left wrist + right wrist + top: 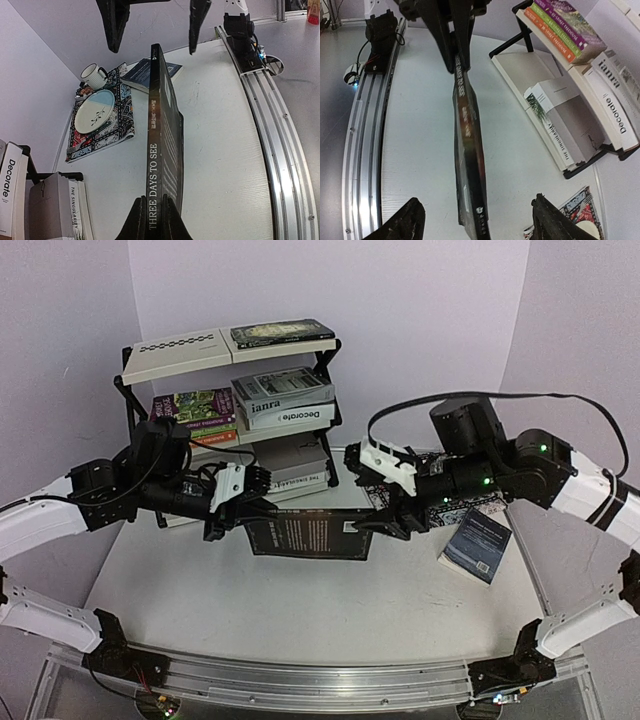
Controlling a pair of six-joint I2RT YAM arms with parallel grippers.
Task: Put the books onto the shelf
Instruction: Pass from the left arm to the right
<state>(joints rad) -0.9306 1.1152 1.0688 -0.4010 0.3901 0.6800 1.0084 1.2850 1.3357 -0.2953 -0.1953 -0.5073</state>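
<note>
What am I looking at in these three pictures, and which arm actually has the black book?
Two robot arms with two-finger grippers sit at a table. The wide picture looks down from above and behind them; the other two come from wrist cameras. The left gripper is shut on the black book, holding it on edge. The right gripper is open, fingers either side of its far end. A dark blue book lies on the table beside a placemat with plate and mug. The shelf already holds several books.
</note>
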